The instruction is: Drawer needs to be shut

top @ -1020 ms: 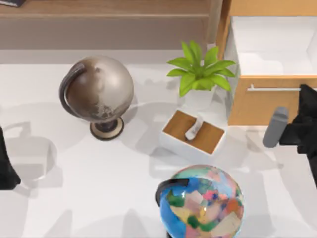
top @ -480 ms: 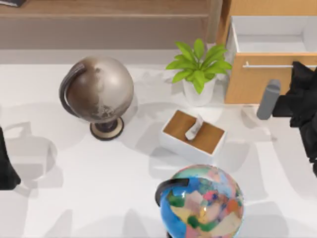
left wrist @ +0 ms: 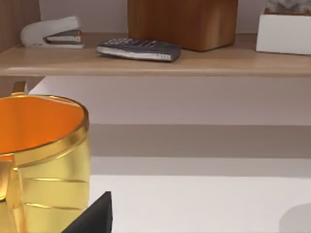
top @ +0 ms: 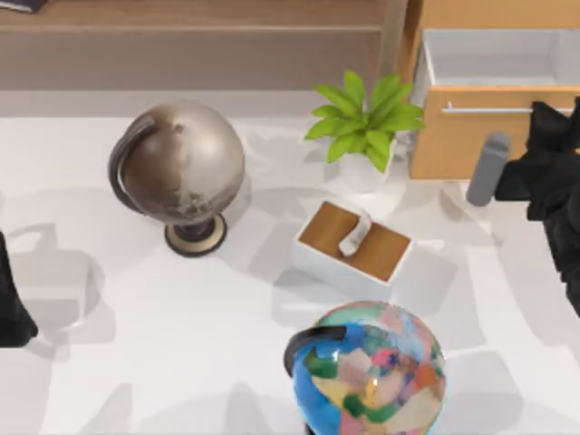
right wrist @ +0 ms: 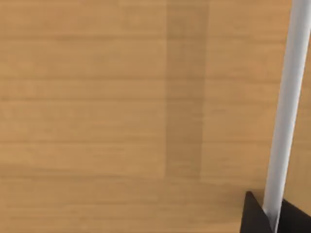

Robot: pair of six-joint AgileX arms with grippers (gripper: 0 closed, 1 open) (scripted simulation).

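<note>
Pressing against the light orange-brown wooden drawer (top: 485, 131), my right hand (top: 553, 159) sat at its front so a push would drive it shut; I could not tell whether that hand was open or closed. Right of the green potted plant (top: 365, 127), the drawer faced me, partly open, silver bar handle (top: 497, 109) running crosswise. Left hand parked at the bench's left edge.

Grey globe (top: 181, 163), colourful globe (top: 372, 367), potted plant (top: 365, 127), tissue box (top: 353, 246)

The drawer (top: 489, 109) is running off the top view's right edge (the right tool (top: 555, 127) is covering its handle's end).
</note>
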